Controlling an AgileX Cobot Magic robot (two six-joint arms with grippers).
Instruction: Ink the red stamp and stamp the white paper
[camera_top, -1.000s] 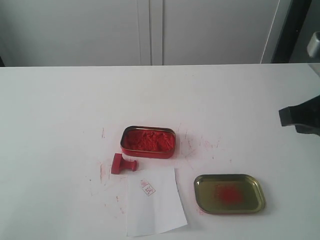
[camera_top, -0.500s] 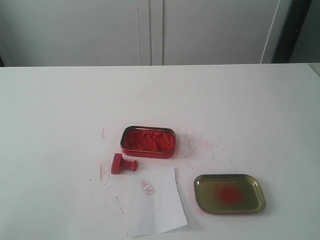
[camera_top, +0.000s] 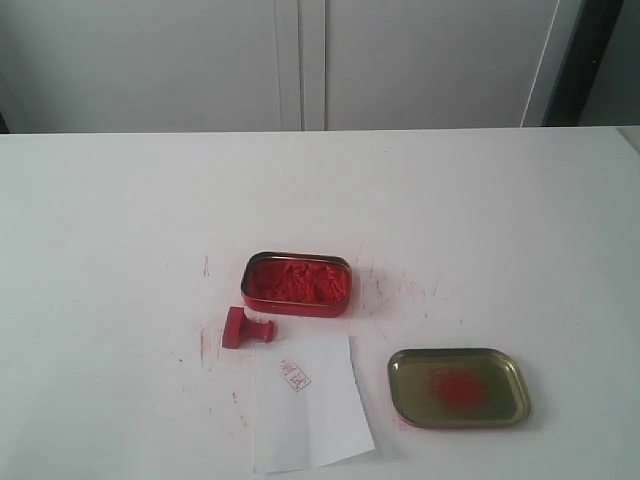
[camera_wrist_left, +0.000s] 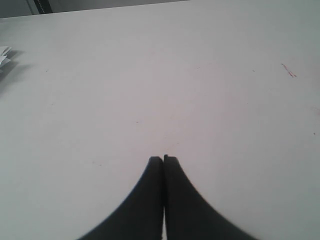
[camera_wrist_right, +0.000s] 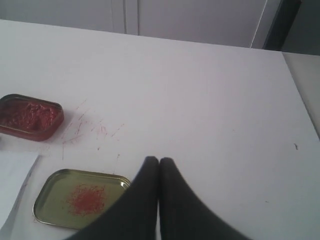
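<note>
Red stamp (camera_top: 245, 328) lies tipped on its side near the middle of the tabletop (camera_top: 120, 220), beside the ink tin (camera_top: 296, 283) and a corner of the white paper (camera_top: 308, 404). The paper's imprint suggests stamping is done. Left pincer (camera_wrist_left: 163, 159) and right pincer (camera_wrist_right: 158, 160) are closed, empty and well apart from the stamp.

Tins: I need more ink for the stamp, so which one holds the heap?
The red tin, heaped with crumbly ink; the gold lid holds only a smudge.

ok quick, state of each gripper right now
left gripper: closed, holding nothing
right gripper: closed, holding nothing
</note>
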